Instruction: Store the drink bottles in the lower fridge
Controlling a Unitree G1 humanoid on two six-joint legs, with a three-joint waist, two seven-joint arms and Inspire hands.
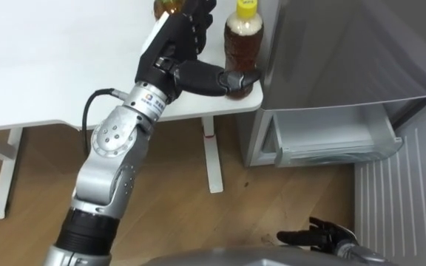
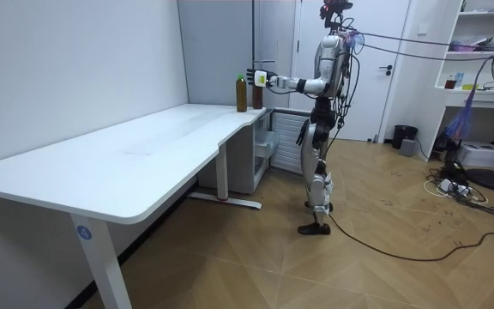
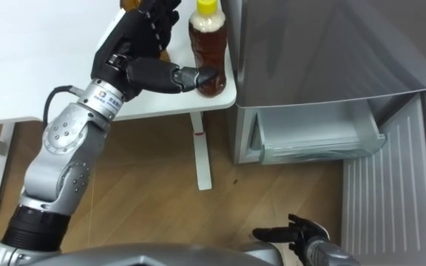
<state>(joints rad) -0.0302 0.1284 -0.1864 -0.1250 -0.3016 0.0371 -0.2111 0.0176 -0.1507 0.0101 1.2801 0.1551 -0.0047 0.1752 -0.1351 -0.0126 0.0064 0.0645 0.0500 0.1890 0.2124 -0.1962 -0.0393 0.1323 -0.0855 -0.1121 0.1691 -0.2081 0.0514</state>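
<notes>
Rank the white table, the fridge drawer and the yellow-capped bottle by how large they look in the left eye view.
1. White table, largest, though it runs out of frame, so its full extent is unseen.
2. Fridge drawer.
3. Yellow-capped bottle, smallest.

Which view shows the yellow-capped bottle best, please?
The right eye view: the yellow-capped bottle stands large at the table corner, the thumb of the left hand against its lower part. The left eye view shows much the same. In the room view it is small, beside that hand.
</notes>
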